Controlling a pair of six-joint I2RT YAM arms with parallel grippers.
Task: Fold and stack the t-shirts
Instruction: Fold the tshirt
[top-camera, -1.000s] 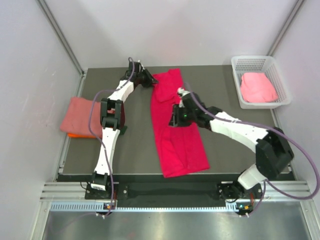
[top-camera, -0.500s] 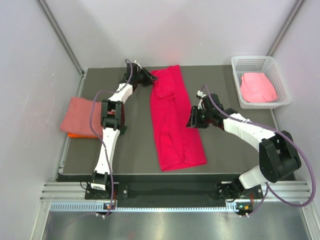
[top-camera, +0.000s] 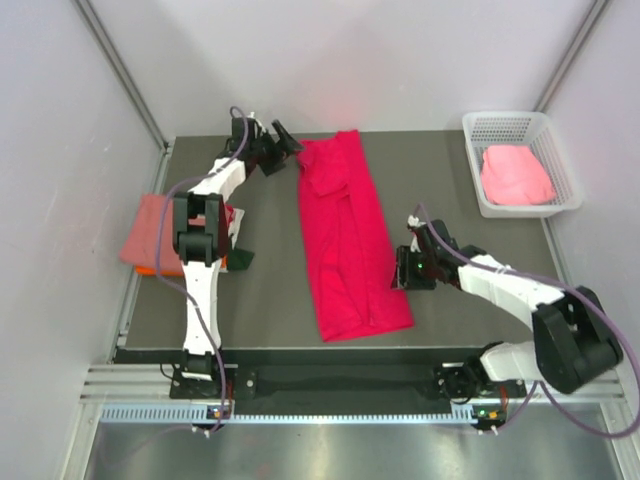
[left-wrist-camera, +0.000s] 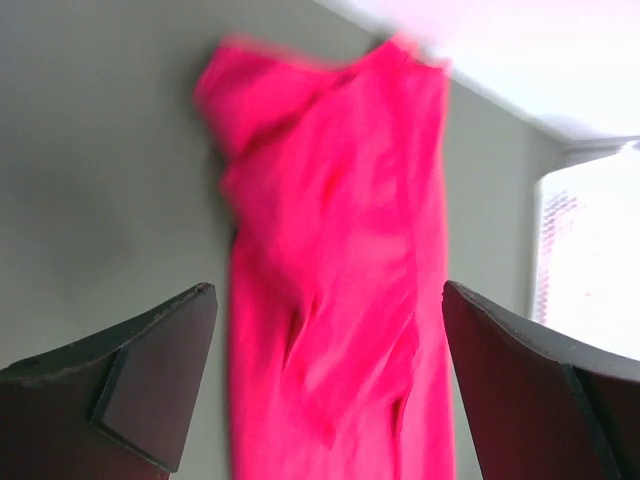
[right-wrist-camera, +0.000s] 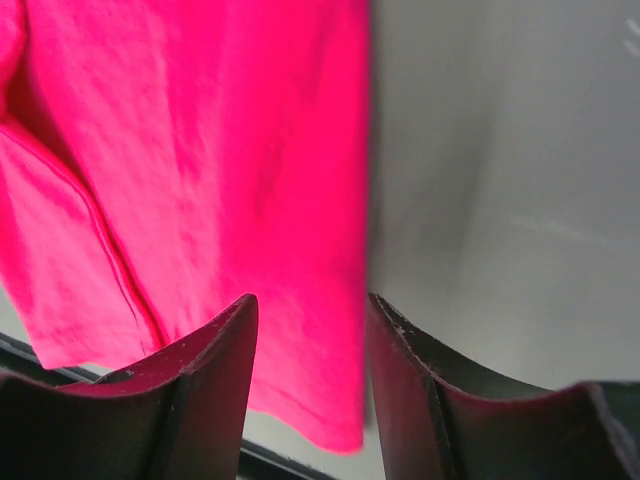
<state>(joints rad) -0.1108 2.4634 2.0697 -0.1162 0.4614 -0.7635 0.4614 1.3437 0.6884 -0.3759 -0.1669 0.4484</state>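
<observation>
crimson-pink t-shirt (top-camera: 345, 240) lies in a long, part-folded strip mid-tabletop, left pincer (top-camera: 288, 140) and right pincer (top-camera: 398, 270) both apart and empty beside it. salmon tee (top-camera: 150, 222) is stacked on the orange tee (top-camera: 152, 270) at left; the light pink tee (top-camera: 515, 175) sits unfolded in the far-right basket (top-camera: 565, 203).

Counted before me: one crimson tee (top-camera: 345, 235), one salmon tee (top-camera: 150, 228), one orange tee (top-camera: 152, 270), one pink tee (top-camera: 515, 175), four in all; one basket (top-camera: 505, 117); one table (top-camera: 270, 290).

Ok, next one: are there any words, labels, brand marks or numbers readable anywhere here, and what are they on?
None can be read in any view.
The crimson t-shirt, salmon t-shirt, light pink t-shirt and white basket show no print.
The left arm and right arm show no legible marking.
</observation>
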